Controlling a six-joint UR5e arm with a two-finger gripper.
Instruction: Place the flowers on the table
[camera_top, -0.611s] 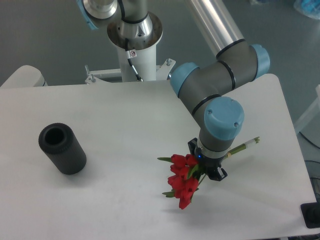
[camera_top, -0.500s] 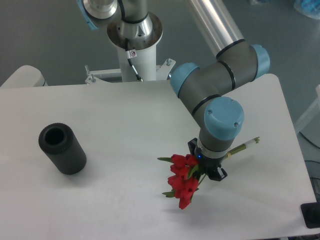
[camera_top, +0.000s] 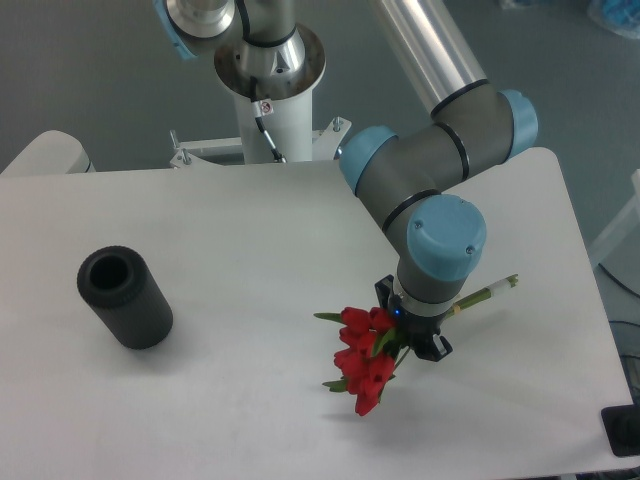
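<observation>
The flowers, red blooms with green leaves, hang at the right part of the white table. Their thin green stems run up and right under the wrist, and the stem ends stick out on the far side. My gripper points down and is shut on the stems just behind the blooms. The blooms are low over the tabletop; I cannot tell whether they touch it. The gripper's fingers are partly hidden by the blooms.
A black cylinder with an open top stands at the left of the table. The arm's white base post stands at the table's back edge. The table's right edge and front right corner are well away from the flowers.
The gripper and the flowers have hardly moved. The black cylinder has not moved.
</observation>
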